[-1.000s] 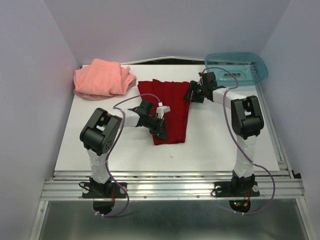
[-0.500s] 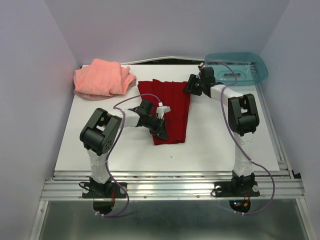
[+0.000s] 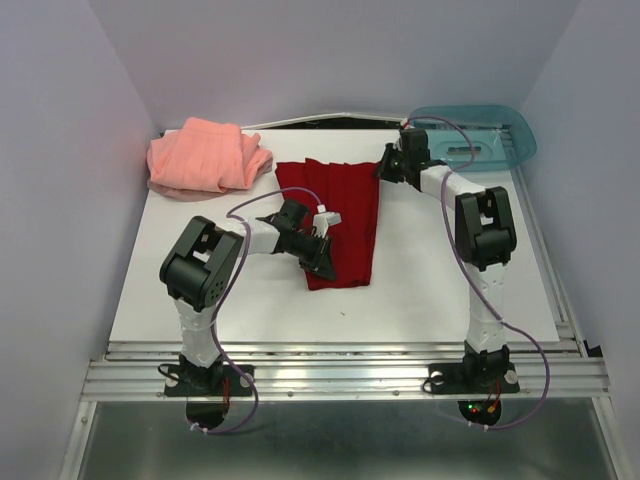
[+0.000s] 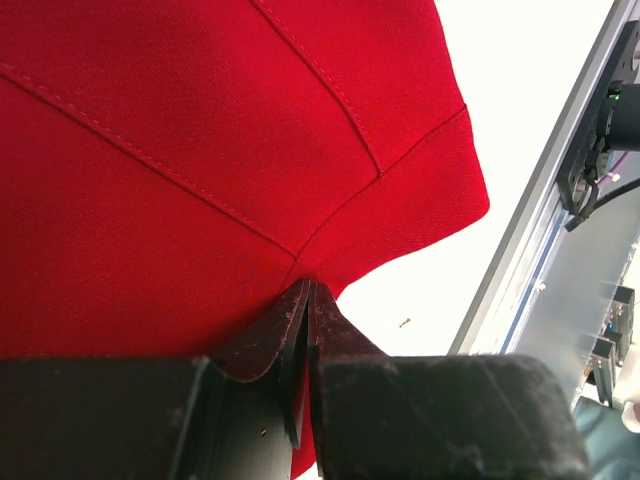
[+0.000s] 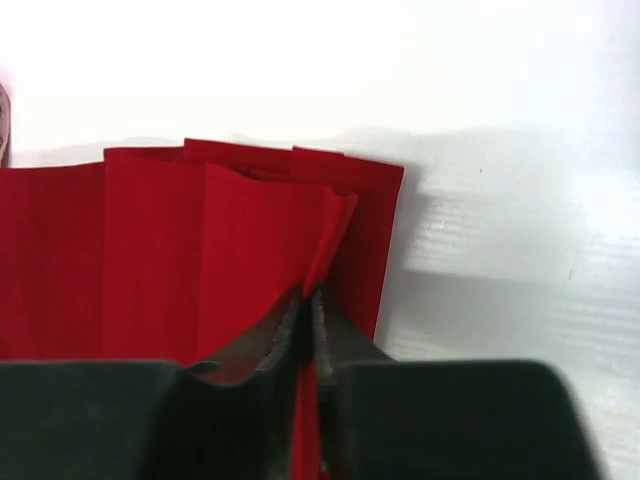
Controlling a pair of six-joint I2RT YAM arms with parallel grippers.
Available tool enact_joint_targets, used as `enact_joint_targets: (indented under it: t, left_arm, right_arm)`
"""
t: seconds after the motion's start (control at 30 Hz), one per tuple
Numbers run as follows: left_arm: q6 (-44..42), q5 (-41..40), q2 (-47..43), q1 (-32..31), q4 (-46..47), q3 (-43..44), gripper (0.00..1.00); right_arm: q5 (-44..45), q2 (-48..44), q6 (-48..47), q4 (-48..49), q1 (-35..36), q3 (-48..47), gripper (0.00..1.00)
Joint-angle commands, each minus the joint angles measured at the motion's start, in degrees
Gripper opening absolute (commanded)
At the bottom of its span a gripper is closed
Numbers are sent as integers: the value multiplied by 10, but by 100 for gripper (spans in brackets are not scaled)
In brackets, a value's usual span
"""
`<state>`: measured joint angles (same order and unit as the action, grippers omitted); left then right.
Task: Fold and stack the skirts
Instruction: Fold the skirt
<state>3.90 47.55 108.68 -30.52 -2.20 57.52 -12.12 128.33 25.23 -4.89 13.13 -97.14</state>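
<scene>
The deep red pleated skirt [image 3: 345, 215] lies flat mid-table, narrowing toward its near end. My left gripper [image 3: 322, 262] is shut on the skirt's near left edge; the left wrist view shows red cloth [image 4: 200, 150] pinched between the closed tips [image 4: 308, 290]. My right gripper [image 3: 384, 170] is shut on the skirt's far right corner; in the right wrist view a raised fold of red cloth [image 5: 250, 250] runs into the closed tips [image 5: 310, 298]. The salmon-pink skirt [image 3: 205, 157] sits rumpled at the far left, untouched.
A translucent teal tray [image 3: 480, 130] stands at the far right corner, just behind the right gripper. White table surface [image 3: 440, 290] shows right of the red skirt. Grey walls enclose three sides; a metal rail [image 3: 340, 365] runs along the near edge.
My right gripper moved a little farther back along the skirt's right corner and closed on the cloth. The left gripper has stayed shut in place.
</scene>
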Motion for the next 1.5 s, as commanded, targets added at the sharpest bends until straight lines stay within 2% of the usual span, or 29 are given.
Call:
enact_joint_targets:
  t: [0.0, 0.07, 0.43, 0.53, 0.6, 0.63, 0.67, 0.73, 0.8, 0.87, 0.9, 0.97, 1.0, 1.03, 1.07, 1.1, 1.13, 1.17, 1.2, 1.23, 1.3, 1.4, 1.43, 1.47]
  left_arm:
    - [-35, -84, 37, -7, -71, -21, 15]
    - [-35, -86, 37, -7, -71, -22, 15]
    - [-35, -93, 48, -7, -71, -26, 10]
    - [-35, -93, 50, -7, -75, -17, 10]
    - [-35, -88, 49, -7, -77, -12, 10]
    - [-35, -87, 45, -7, -77, -9, 10]
    - [-35, -85, 43, -7, -78, -6, 11]
    - [-35, -86, 34, -7, -78, -3, 11]
    - [-35, -86, 29, -7, -81, 3, 11]
    - [-53, -85, 22, -7, -87, 14, 11]
    - [-57, -83, 21, -7, -88, 19, 11]
    - [-62, -78, 15, -7, -85, 22, 11]
    - [-64, -73, 13, -7, -84, 23, 11]
    - [-65, -72, 13, -7, -82, 23, 11]
    - [-65, -69, 7, -7, -74, 22, 11]
    - [-64, -68, 5, -6, -67, 21, 11]
    - [-62, -59, -3, -5, -50, 15, 11]
    - [-60, -52, -7, -5, -41, 10, 11]
    - [-57, -44, -11, -3, -31, 6, 11]
    - [-50, -24, -17, -1, -10, -1, 11]
    - [-43, -20, -20, 4, 2, -4, 11]
    - [-43, -10, -14, 10, 10, -1, 10]
    - [-43, -11, -8, 12, 12, 0, 8]
    - [-43, -14, -8, 12, 12, 0, 8]
  right_arm:
    - [25, 17, -14, 26, -3, -44, 6]
    - [39, 23, -20, 26, -3, -54, 1]
    - [138, 29, -55, 24, -13, -77, 1]
    - [129, 38, -64, 13, -13, -77, 1]
    - [93, 53, -65, -11, -13, -93, 8]
    - [84, 54, -63, -18, -13, -103, 16]
    - [65, 54, -63, -29, -13, -108, 38]
    - [55, 51, -63, -43, -13, -117, 60]
    - [50, 25, -67, -61, -13, -124, 75]
    - [24, -27, -65, -67, -13, -117, 84]
    - [-28, -47, -63, -72, -13, -103, 91]
    - [-95, -88, -23, -80, -13, -81, 96]
    - [-177, -122, -7, -83, -13, -45, 97]
    - [-178, -137, 9, -81, -13, -20, 97]
    - [-248, -169, 63, -61, -13, 10, 94]
    - [-280, -183, 95, -38, -13, 50, 91]
    - [-335, -197, 127, -12, -13, 136, 86]
    - [-358, -209, 190, 48, -13, 183, 76]
    - [-379, -221, 216, 85, -13, 228, 72]
    - [-400, -242, 232, 109, -13, 309, 67]
    - [-412, -258, 250, 149, -6, 372, 55]
    - [-425, -276, 261, 151, -1, 460, 43]
    - [-445, -276, 282, 203, 14, 490, 42]
    - [-446, -276, 282, 204, 22, 491, 41]
